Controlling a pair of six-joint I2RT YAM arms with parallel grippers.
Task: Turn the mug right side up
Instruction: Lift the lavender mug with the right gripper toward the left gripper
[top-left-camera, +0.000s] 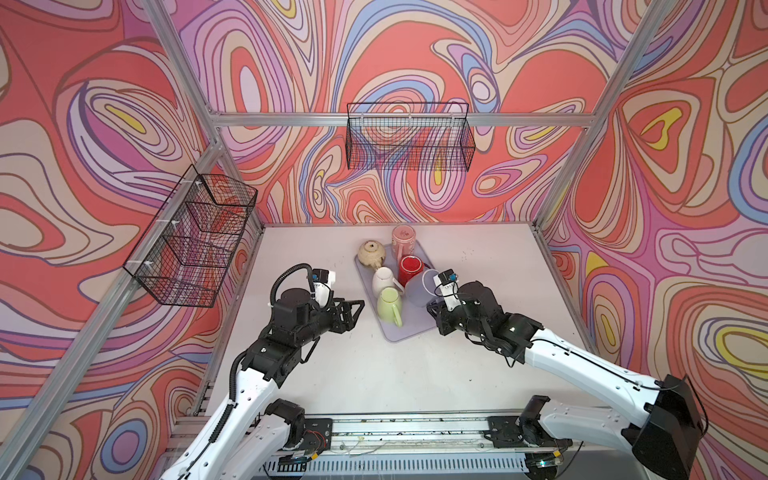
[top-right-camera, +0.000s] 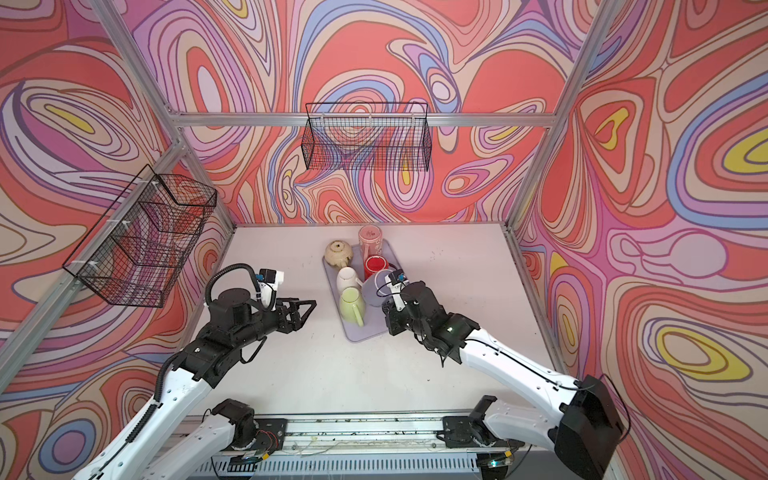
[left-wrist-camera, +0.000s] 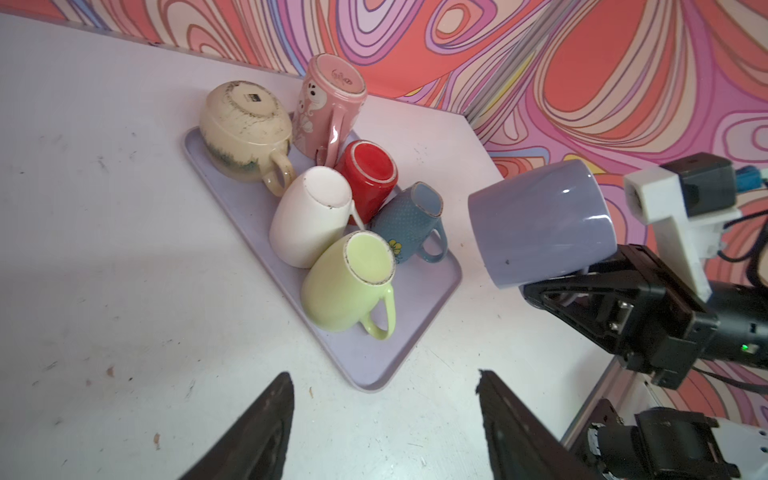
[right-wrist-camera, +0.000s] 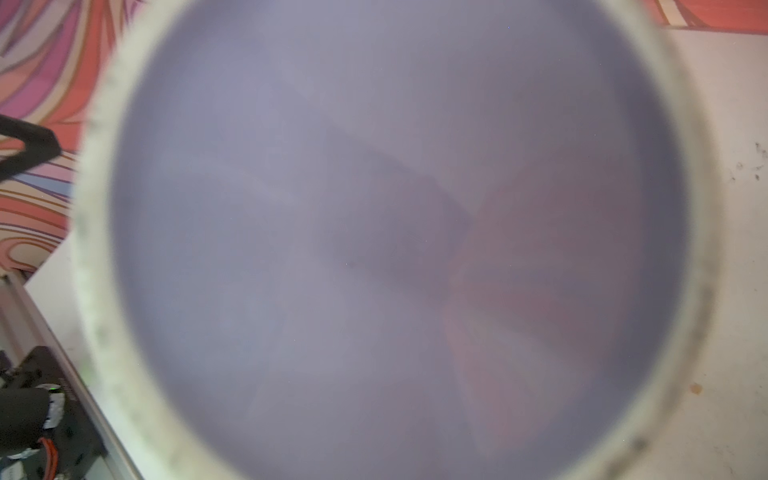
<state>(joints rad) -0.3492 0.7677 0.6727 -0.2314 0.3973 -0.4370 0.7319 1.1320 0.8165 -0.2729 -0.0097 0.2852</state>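
A lavender mug (top-left-camera: 419, 286) (top-right-camera: 374, 286) (left-wrist-camera: 540, 220) hangs tilted on its side over the right edge of the lilac tray (top-left-camera: 400, 332) (top-right-camera: 362, 332) (left-wrist-camera: 374, 361). My right gripper (top-left-camera: 431, 308) (top-right-camera: 387, 312) (left-wrist-camera: 555, 293) is shut on the mug, low at its handle side. In the right wrist view one round lavender end of the mug (right-wrist-camera: 395, 228), ringed in white, fills the picture and hides the fingers. My left gripper (top-left-camera: 359, 305) (top-right-camera: 311, 305) (left-wrist-camera: 382, 378) stands open and holds nothing, just left of the tray's near corner.
Upside-down mugs crowd the tray: green (top-left-camera: 388, 305), white (top-left-camera: 384, 278), red (top-left-camera: 410, 268), pink (top-left-camera: 403, 239), beige (top-left-camera: 371, 253) and blue (left-wrist-camera: 409, 224). Wire baskets hang on the back wall (top-left-camera: 409, 137) and the left wall (top-left-camera: 195, 237).
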